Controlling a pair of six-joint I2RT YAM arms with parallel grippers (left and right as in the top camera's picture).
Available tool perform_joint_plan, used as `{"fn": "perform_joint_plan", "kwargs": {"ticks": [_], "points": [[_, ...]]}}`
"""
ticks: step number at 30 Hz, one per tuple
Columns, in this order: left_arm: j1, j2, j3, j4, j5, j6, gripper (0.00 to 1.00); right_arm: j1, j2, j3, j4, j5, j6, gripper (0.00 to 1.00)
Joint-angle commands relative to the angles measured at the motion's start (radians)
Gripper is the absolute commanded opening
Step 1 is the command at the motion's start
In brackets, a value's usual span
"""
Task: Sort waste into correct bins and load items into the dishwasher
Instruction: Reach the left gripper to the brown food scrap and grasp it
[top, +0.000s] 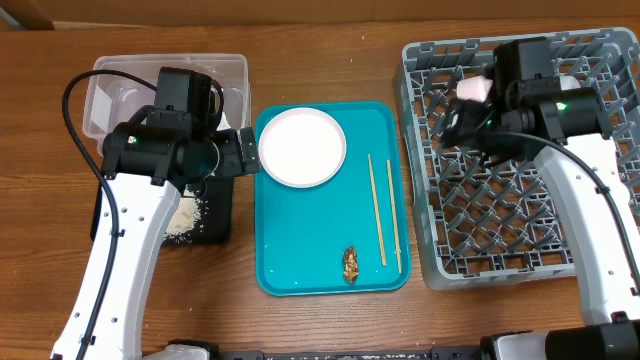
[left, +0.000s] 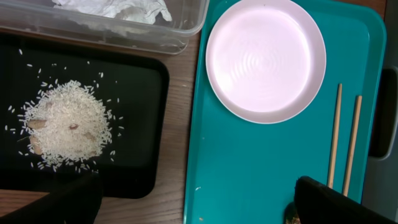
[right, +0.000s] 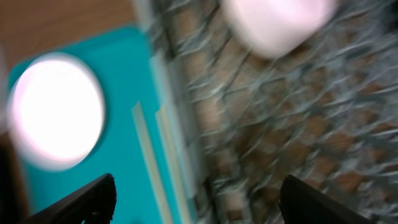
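Wooden surface (top: 330, 40): carries everything in the overhead view.
Large square grey plastic dish rack (top: 500, 230): right side, just beside the serving tray.
Teal rectangular serving tray (top: 300, 240): centre.
Clear rectangular plastic tub (top: 232, 75): upper left, partly under the left arm.
Shallow black rectangular plastic tray (left: 137, 124): just below the tub, left of the teal tray.
Pale pink-white round plate (top: 302, 147): upper part of the teal tray.
Left fingers (left: 68, 202): spread wide, holding nothing, above the black tray and the teal tray's left edge.
Right fingers (right: 87, 202): spread wide, holding nothing, above the rack's upper left; the view is blurred.
Pale pink round dish (top: 473, 88): in the rack's upper left; bowl or cup, cannot tell.
Pair of thin wooden chopsticks (top: 376, 210): side by side, not touching, on the right of the teal tray.
Crumpled white napkin (left: 118, 9): inside the clear tub.
Pale rice-like crumbs (left: 65, 127): heaped in the black tray, with stray grains around.
Small crumpled gold-brown wrapper: lower edge of the teal tray, near the chopsticks' lower ends.
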Motion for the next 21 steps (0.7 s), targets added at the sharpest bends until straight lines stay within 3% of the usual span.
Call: {"fn": "perform_joint_plan", "kwargs": {"ticks": [1,8,12,15,21], "points": [[0.004,0.005,-0.006,0.002,0.027,-0.025,1.00,0.012,0.006,-0.003,-0.034,-0.193,-0.044,0.87],[-0.043,0.013,-0.056,0.000,0.147,-0.025,1.00,0.007,0.006,-0.003,-0.110,-0.068,-0.044,0.93],[-0.171,0.027,-0.137,0.005,0.159,-0.060,1.00,0.007,0.006,-0.003,-0.151,-0.008,-0.045,1.00],[-0.320,0.084,-0.205,0.032,0.159,-0.087,1.00,0.007,0.006,-0.003,-0.152,-0.009,-0.045,1.00],[-0.492,0.236,-0.237,0.105,0.150,-0.074,1.00,0.007,0.006,-0.003,-0.151,-0.009,-0.045,1.00]]}}
